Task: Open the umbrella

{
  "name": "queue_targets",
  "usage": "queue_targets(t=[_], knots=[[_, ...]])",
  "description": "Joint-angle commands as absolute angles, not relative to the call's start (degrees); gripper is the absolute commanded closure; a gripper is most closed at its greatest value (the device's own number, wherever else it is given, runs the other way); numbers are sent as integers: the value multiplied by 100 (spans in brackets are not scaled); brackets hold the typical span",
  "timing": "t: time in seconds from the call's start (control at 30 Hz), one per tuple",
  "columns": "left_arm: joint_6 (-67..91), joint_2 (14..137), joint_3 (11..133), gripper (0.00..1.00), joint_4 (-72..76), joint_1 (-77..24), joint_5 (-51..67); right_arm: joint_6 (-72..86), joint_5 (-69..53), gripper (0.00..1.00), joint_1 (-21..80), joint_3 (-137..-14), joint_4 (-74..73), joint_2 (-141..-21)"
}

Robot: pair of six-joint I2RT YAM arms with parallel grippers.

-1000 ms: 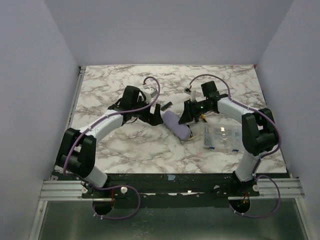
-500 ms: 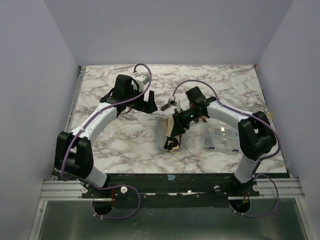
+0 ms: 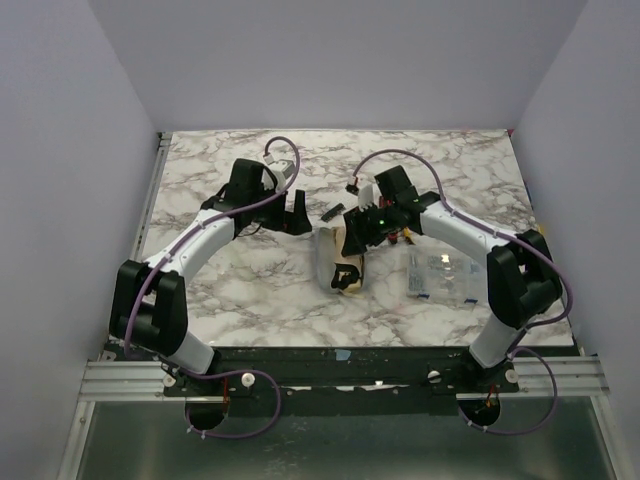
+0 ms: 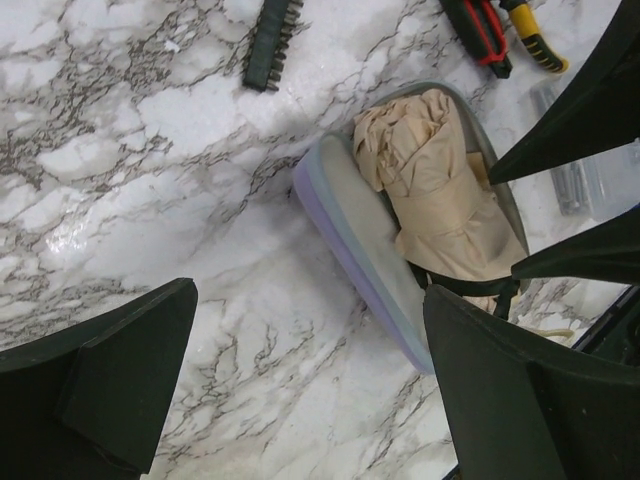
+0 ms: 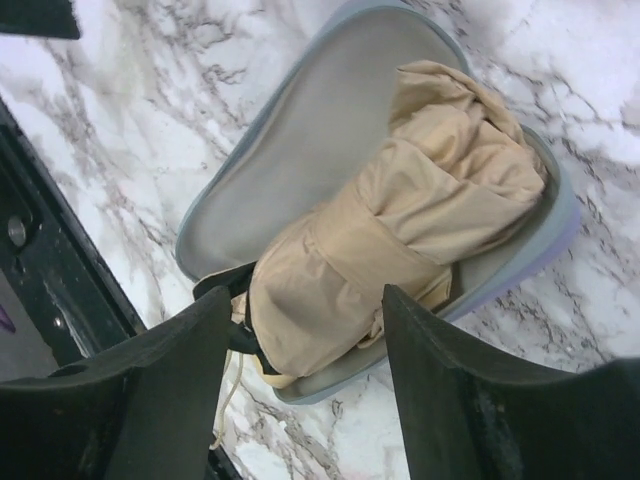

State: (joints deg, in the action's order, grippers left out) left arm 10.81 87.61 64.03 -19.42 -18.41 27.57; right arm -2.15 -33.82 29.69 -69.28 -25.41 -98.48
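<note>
Tabletop [image 3: 250, 290], perhaps marble, between pale walls [image 3: 60, 150]

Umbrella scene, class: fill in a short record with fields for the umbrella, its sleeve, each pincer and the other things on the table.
umbrella: folded, tan canopy bundled, lying in its sleeve, not yet opened
sleeve: pale lavender, spread open on the marble table
left pincer: open, empty, apart from the umbrella
right pincer: open, above the umbrella, gripping nothing
other things: black bit strip, red-handled tool, clear plastic box
</note>
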Motion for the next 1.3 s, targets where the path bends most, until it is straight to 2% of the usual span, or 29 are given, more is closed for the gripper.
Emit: queue_targets(t=[0.0, 0.23, 0.57, 0.67, 0.83, 0.93, 1.0, 1.1, 1.27], knots=[[1125, 8428, 6179, 2, -1847, -1802, 2331, 709, -2554, 34, 3111, -7042, -2807, -9957], [957, 8314, 6150, 2, -1850, -1741, 2009, 799, -2224, 29, 3354, -7112, -2819, -10194], [800, 8230, 6101, 1, -2054, -1594, 1676, 844, -923, 31, 3644, -7119, -2751, -10981], [774, 8204, 6058, 2, -2079, -1540, 1618, 766, -967, 41, 3647, -7125, -2691, -11052], [804, 8180, 6015, 2, -2108, -1358, 1630, 543, -1465, 78, 3903, -7210, -2329, -11073], [1224, 8345, 6211, 2, -2374, -931, 2198, 351, -1614, 98, 4189, -7370, -2035, -11283], [1306, 8387, 6316, 2, -2371, -595, 2677, 370, -1663, 100, 4270, -7671, -1878, -11591], [1150, 8363, 6618, 2, -2453, -231, 2725, 594, -1499, 100, 4289, -8391, -1735, -12251], [845, 8195, 6899, 2, -2635, 374, 2685, 924, -976, 100, 4144, -10215, -1591, -13504]])
